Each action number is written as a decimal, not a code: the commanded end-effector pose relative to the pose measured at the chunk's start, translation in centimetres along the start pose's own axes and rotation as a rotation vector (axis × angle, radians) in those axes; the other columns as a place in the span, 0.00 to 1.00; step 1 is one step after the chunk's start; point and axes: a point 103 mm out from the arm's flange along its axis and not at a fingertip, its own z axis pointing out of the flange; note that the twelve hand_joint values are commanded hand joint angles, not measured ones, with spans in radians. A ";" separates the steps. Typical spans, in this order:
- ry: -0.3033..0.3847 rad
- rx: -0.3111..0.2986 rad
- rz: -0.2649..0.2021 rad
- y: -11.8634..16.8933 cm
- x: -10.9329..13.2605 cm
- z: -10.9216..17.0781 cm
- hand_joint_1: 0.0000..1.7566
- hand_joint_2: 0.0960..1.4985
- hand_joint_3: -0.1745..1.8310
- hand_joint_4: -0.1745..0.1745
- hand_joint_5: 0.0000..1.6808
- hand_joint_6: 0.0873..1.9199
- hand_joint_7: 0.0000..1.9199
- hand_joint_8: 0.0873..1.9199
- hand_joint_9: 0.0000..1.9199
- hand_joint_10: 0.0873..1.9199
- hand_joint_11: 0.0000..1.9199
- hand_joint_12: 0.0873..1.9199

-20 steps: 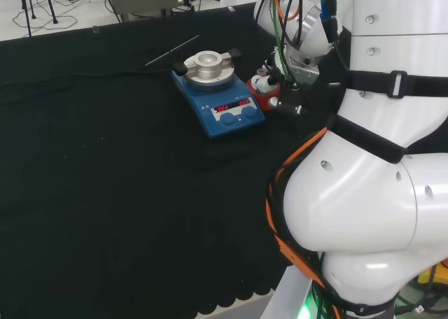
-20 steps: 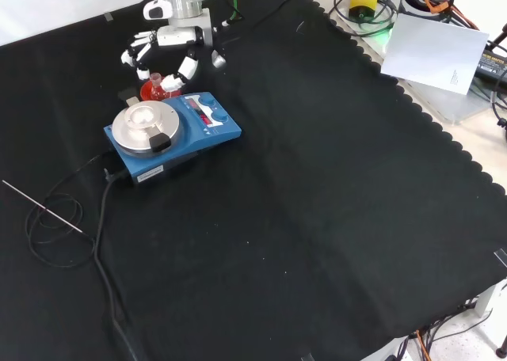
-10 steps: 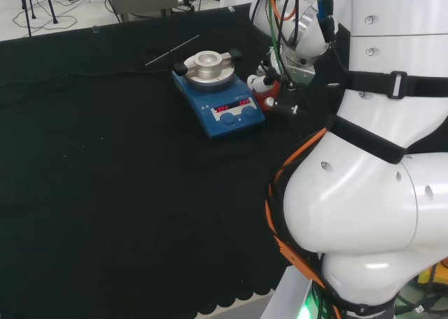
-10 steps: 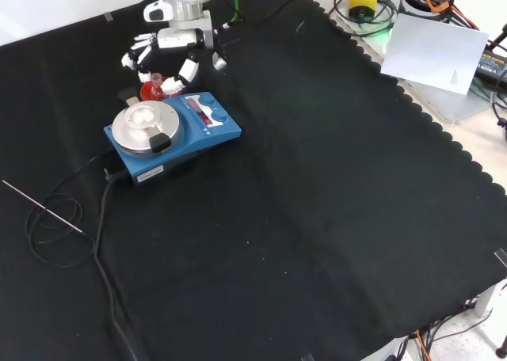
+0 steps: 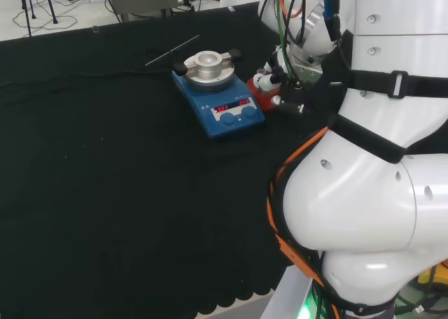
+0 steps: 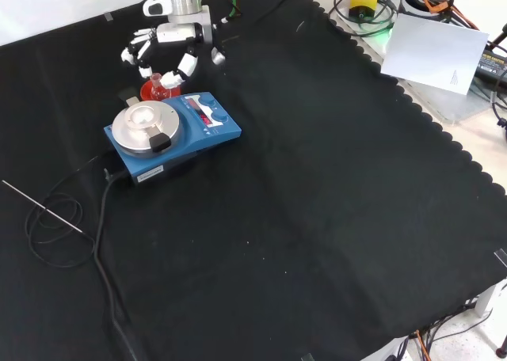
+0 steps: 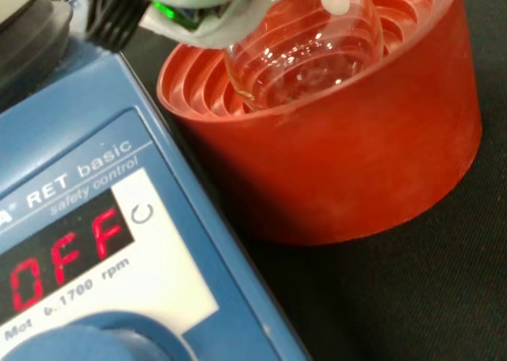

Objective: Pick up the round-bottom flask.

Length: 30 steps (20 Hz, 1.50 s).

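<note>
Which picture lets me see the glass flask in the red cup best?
The wrist view: the clear round flask sits close and large in its ribbed red stand. In the front view it is a tiny shape under the hand. In the head view it is hard to make out above the red stand.

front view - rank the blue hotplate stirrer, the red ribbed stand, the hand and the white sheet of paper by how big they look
1. blue hotplate stirrer
2. white sheet of paper, nearly as large, so a close call
3. hand
4. red ribbed stand, partly hidden by the flask and stirrer
</note>
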 end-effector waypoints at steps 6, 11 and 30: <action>-0.033 -0.008 0.008 0.1 0.9 0.4 0.55 0.41 0.44 0.26 0.47 0.43 0.10 0.31 0.19 0.36 0.00 0.71; -0.026 -0.003 0.003 0.0 1.0 0.5 0.55 0.41 0.44 0.26 0.47 0.43 0.10 0.31 0.19 0.36 0.00 0.70; -0.029 -0.017 0.005 0.2 0.0 0.0 0.60 0.57 0.28 0.92 0.61 0.48 0.11 0.33 0.21 0.36 0.01 0.71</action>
